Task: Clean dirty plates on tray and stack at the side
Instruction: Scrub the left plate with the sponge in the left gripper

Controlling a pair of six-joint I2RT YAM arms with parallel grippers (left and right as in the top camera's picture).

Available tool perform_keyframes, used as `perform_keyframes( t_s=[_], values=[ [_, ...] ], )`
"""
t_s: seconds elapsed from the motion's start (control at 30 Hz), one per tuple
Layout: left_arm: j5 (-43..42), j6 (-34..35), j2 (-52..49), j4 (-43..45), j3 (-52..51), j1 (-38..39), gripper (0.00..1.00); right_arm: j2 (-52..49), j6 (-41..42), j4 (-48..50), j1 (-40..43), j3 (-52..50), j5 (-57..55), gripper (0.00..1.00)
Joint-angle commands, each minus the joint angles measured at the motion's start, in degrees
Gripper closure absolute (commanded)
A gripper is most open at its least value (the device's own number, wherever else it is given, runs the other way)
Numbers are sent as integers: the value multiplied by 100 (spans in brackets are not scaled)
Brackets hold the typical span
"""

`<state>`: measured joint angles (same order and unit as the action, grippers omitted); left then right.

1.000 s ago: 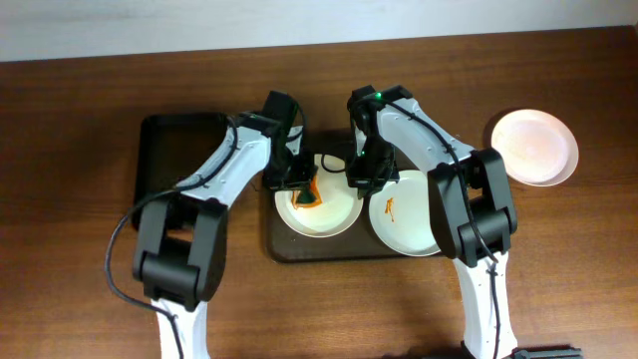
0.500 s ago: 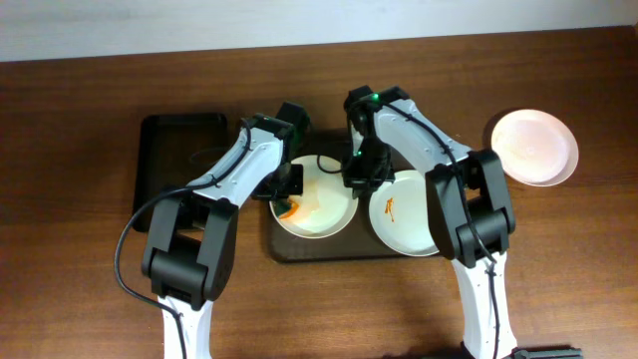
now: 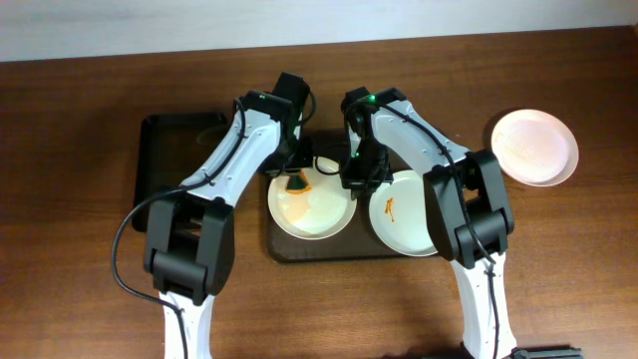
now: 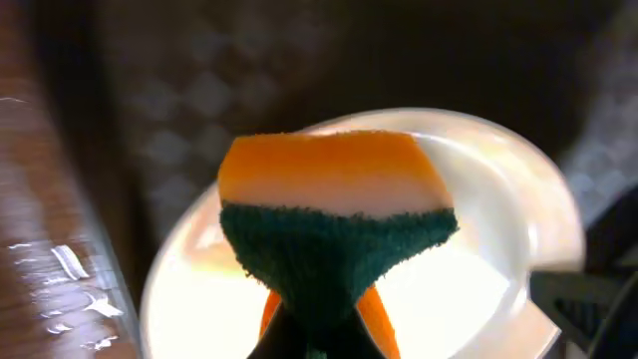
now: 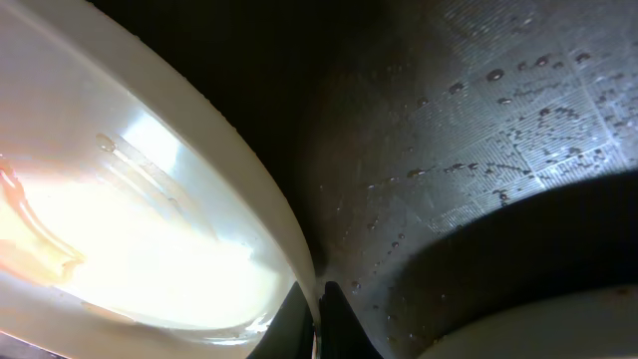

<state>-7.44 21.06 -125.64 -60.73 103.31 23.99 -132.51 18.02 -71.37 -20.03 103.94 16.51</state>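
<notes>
Your left end effector (image 3: 296, 179), clenched on the sponge (image 4: 334, 214), has moved from the plate (image 3: 317, 211)'s lower-left to its upper-left vs 0.5 s ago. Right end effector (image 3: 351, 180) still pinches the plate's rim; plate's on the tray (image 3: 282, 249).

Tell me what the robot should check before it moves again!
1. Sponge held in left gripper: ok.
2. Right gripper pinching the left plate by its rim: ok.
3. Left plate wiped clean: not ok, an orange streak shows in the right wrist view.
4. Right plate clean: not ok, orange smear on it.
5. Side plate on the table, free to stack on: ok.
</notes>
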Motion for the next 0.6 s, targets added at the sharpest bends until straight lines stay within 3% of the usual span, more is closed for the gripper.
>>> perform_keyframes(
  t_s=[0.0, 0.1, 0.33, 0.57],
  values=[
    [-883, 114, -94, 138, -354, 133, 100, -63, 50, 28, 50, -94, -350, 96],
    [-1237, 168, -96, 345, -590, 328, 100, -63, 52, 28, 50, -92, -350, 96],
    [-970, 184, -98, 452, -1172, 678, 100, -63, 52, 20, 50, -92, -348, 96],
    [1366, 184, -98, 514, -1526, 511, 100, -63, 46, -68, 52, -94, -352, 96]
  ],
)
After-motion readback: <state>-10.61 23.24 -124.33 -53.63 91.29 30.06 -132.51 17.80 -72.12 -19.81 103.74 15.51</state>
